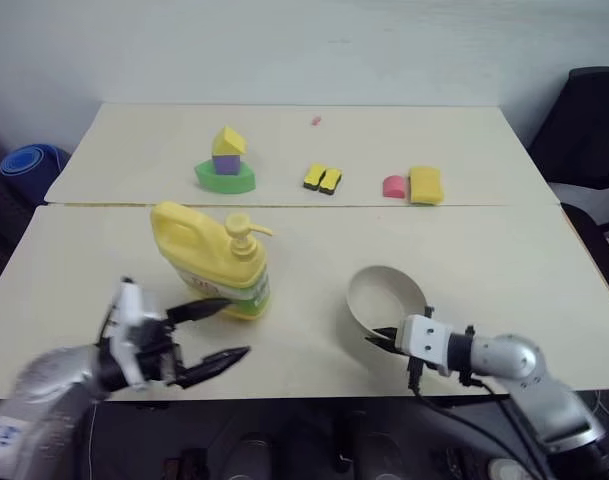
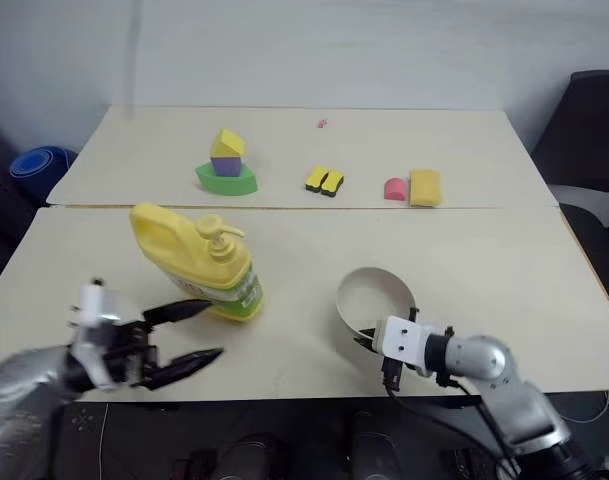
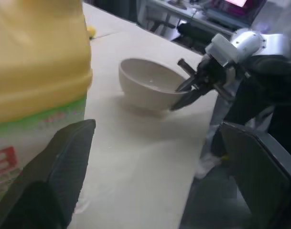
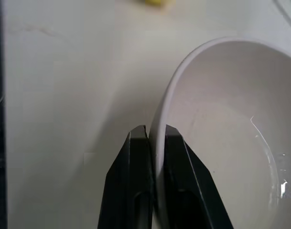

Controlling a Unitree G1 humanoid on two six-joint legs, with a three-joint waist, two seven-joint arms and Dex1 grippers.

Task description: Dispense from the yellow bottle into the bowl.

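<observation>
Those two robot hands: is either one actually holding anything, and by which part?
The right gripper pinches the bowl by its rim. The left gripper is open beside the yellow bottle, holding nothing.

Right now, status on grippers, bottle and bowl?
Right gripper shut on bowl rim. Left gripper open beside bottle, not touching. Nothing between bottle and bowl.

My bottle [image 1: 216,258] is yellow with a green-white label and red lettering; the bowl [image 1: 385,297] plain off-white — my fingers [image 4: 138,181] black, the table [image 1: 484,260] pale cream.
</observation>
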